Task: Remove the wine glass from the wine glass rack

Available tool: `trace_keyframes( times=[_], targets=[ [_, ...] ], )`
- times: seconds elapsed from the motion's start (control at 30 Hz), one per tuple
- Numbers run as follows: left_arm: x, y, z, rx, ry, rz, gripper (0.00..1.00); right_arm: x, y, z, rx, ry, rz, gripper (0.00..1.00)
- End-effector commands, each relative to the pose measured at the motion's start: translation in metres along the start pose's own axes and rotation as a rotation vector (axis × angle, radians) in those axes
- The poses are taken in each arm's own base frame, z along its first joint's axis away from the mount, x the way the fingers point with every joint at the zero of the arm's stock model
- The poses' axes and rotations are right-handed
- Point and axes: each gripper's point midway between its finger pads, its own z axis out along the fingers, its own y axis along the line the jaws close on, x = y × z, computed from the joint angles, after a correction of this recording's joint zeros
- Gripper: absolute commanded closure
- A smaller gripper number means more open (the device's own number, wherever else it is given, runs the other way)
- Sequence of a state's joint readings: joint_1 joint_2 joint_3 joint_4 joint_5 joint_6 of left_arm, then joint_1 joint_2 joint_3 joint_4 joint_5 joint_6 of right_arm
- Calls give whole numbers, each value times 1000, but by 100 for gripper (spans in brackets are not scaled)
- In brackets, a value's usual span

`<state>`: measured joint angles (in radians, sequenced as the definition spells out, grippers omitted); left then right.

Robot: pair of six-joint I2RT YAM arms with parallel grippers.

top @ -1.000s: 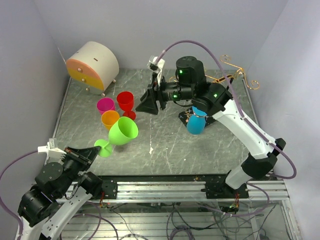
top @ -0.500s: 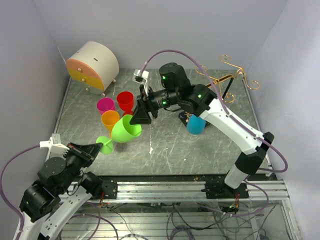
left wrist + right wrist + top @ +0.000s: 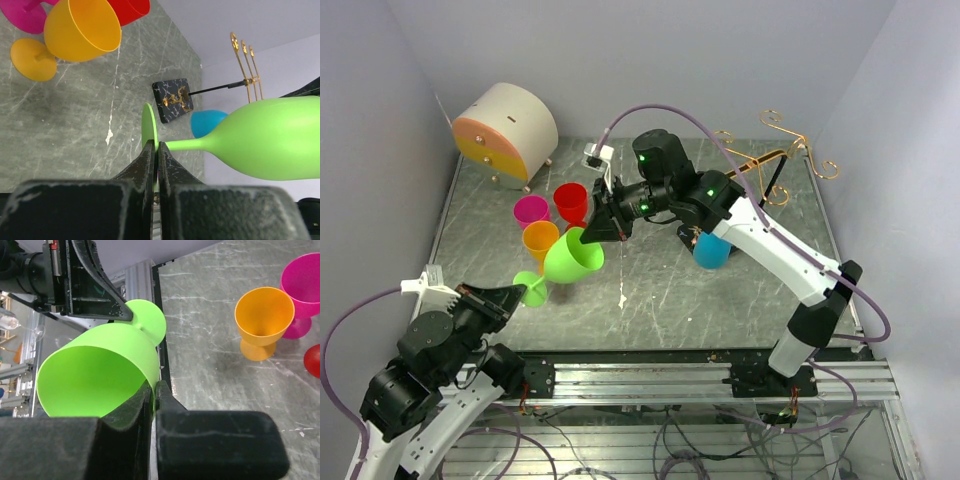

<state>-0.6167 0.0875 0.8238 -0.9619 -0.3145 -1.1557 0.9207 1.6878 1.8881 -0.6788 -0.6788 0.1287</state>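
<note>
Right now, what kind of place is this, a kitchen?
Probably a robot test booth, not a kitchen: two robot arms bolted to a metal rail, loose cables below, plain walls boxing in one small table.

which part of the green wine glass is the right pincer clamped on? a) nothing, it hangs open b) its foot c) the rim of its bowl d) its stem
C: in the right wrist view the right pincer is shut on the bowl rim of the green wine glass, while the left pincer pinches its foot.
</note>
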Motion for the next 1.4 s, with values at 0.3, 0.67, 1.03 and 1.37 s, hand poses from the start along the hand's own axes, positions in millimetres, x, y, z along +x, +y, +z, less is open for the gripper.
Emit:
trace_keyframes(
  times=[0.3, 0.67, 1.03, 1.37],
  targets=[
    [-71, 14, -23, -362, -202, 165, 58, 1, -77, -17, 471, 53, 73, 100],
    [-101, -11, -27, -365, -254, 331, 60, 54, -151, -2, 734, 288, 119, 100],
    [-86, -16, -7, -348, -195, 365, 61, 73, -173, 13, 765, 360, 130, 100],
    [-77, -12, -3, -335, -169, 350, 61, 86, -189, 45, 723, 385, 154, 100]
  ],
)
